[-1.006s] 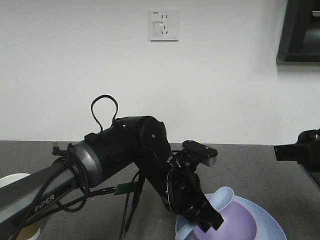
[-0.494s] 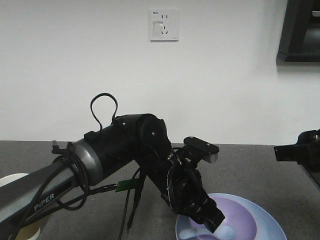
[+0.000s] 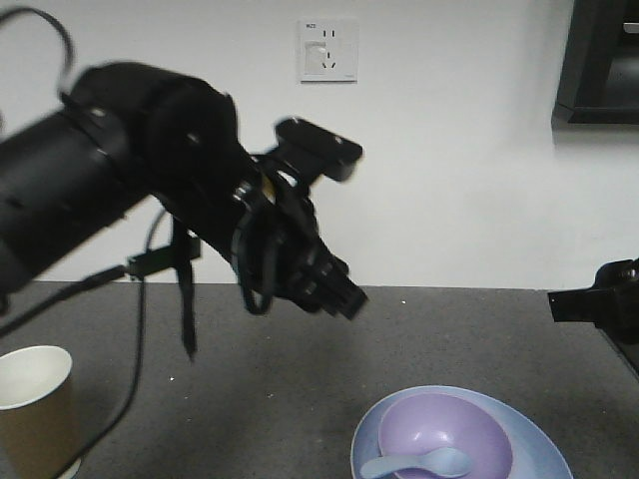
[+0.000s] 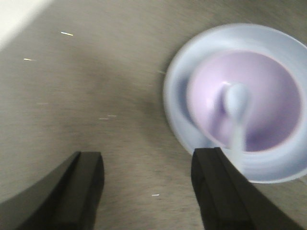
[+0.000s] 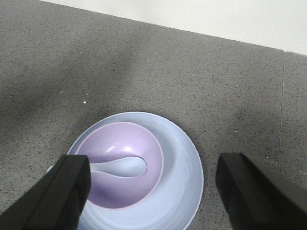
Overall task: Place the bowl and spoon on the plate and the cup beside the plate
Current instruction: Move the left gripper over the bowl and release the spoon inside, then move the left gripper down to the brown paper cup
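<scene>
The lavender bowl [image 3: 444,431] sits inside the light-blue plate [image 3: 539,439] at the front right of the grey counter. The pale-blue spoon [image 3: 424,464] lies in the bowl with its handle over the rim. My left gripper [image 3: 344,294] hangs in the air above and left of the plate, open and empty; in the left wrist view its jaws [image 4: 148,163] frame bare counter beside the plate [image 4: 268,167]. My right gripper [image 5: 153,167] is open off to the right of the plate. The brown paper cup [image 3: 35,409] stands upright at the far left, well apart from the plate.
A white wall with a socket [image 3: 327,50] rises behind the counter. A dark cabinet [image 3: 599,60] hangs at the upper right. Part of the right arm [image 3: 599,299] shows at the right edge. The left arm's cables [image 3: 185,289] dangle over the counter.
My left gripper has let go of the spoon, which now lies in the bowl. The left arm has risen and swung up and left, away from the plate.
</scene>
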You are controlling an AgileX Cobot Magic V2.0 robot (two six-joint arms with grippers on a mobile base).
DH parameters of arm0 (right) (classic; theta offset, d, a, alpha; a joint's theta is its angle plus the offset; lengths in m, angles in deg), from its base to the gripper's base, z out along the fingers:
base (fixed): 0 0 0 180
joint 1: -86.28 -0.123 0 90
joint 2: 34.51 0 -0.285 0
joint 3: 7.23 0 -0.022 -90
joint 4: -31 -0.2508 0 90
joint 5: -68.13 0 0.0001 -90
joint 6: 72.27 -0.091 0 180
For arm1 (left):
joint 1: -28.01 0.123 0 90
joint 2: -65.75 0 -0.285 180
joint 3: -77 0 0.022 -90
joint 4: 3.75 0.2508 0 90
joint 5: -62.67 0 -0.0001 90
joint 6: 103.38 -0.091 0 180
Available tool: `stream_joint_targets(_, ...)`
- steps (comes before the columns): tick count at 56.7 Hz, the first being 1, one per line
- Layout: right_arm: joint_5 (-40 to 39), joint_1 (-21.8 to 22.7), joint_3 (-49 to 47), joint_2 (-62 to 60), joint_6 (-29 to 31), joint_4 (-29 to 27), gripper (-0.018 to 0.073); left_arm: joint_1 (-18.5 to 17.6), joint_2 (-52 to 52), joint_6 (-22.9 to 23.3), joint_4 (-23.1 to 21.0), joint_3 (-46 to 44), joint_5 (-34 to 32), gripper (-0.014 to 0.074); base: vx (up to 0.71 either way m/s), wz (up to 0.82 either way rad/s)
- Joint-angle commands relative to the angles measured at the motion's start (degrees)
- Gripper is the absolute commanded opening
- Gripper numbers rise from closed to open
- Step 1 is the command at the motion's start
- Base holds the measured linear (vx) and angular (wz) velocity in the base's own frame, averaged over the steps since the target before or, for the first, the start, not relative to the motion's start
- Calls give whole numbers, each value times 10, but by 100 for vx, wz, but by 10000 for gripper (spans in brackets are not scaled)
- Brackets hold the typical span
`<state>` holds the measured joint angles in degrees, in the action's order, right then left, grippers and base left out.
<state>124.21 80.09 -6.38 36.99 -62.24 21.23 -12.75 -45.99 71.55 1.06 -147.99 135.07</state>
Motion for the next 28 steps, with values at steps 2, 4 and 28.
stream_joint_targets(2,-36,0,-16,-9,0,1,592,31,79,15,46,15,-6,524,0,0)
stream_joint_targets(4,-36,0,-16,-9,0,1,592,47,94,11,49,33,-6,524,0,0)
stream_joint_targets(28,-37,0,-16,-9,2,3,592,218,161,-8,53,255,-19,524,0,0)
